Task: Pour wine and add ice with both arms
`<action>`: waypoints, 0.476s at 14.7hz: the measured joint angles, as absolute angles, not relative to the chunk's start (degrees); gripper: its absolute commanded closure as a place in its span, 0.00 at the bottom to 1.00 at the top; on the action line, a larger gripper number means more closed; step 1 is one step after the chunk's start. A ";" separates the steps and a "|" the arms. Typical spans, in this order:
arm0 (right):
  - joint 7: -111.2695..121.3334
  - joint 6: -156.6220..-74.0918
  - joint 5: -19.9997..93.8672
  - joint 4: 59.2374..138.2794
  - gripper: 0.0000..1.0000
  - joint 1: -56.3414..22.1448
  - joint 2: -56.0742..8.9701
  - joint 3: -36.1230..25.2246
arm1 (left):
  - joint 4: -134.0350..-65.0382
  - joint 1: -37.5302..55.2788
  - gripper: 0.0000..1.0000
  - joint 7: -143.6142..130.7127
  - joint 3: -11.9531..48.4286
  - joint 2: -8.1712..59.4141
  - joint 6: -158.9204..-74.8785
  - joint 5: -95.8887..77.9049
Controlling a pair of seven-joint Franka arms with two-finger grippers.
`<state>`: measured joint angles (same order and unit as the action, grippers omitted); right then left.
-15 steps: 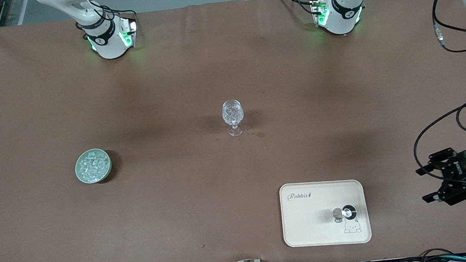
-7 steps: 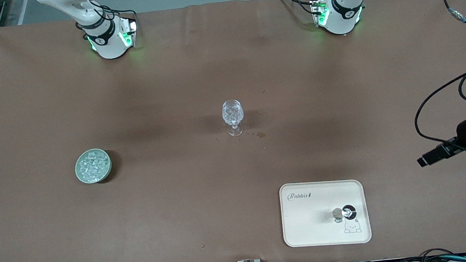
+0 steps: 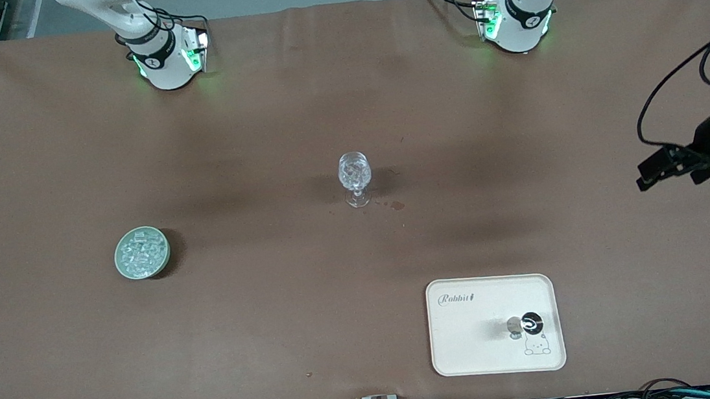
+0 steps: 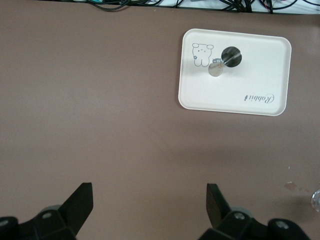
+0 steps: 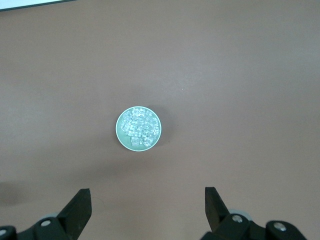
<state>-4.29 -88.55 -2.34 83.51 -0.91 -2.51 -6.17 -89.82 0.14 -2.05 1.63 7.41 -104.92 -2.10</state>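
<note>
Ice (image 3: 141, 252) sits heaped in a green bowl (image 3: 164, 263) toward the right arm's end of the desk (image 3: 258, 137), a loose pile with no long axis. A stemmed glass (image 3: 355, 177) stands upright mid-desk. A cream tray (image 3: 473, 344) lies by the near edge. Right gripper (image 5: 147, 210) hangs over the bowl, jaws wide, empty. Left gripper (image 3: 658, 168) is over its own end, jaws apart, empty.
</note>
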 measured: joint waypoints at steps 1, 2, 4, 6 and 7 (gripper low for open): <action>-4.29 -88.55 -2.34 83.52 0.00 -0.92 -2.51 -6.18 | -91.37 0.74 0.00 -1.36 0.80 5.43 -104.85 -2.09; -4.29 -88.55 -2.34 83.52 0.00 -0.93 -2.51 -6.18 | -92.86 1.04 0.00 -0.67 0.33 3.61 -104.60 -2.09; -4.29 -88.54 -2.34 83.52 0.00 -0.95 -2.51 -6.20 | -95.44 1.54 0.00 -0.08 -0.12 0.77 -103.93 -2.07; -4.29 -88.54 -2.34 83.52 0.00 -0.96 -2.51 -6.21 | -96.97 2.14 0.00 -0.36 -0.05 -0.89 -103.29 -2.04; -4.29 -88.54 -2.34 83.52 0.00 -0.96 -2.51 -6.23 | -97.37 2.50 0.00 -1.26 0.21 -1.32 -102.98 -2.04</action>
<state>-4.29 -88.54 -2.34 83.52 -0.96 -2.51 -6.23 -97.37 2.50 -1.26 0.21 -1.32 -102.98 -2.04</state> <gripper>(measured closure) 0.000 0.000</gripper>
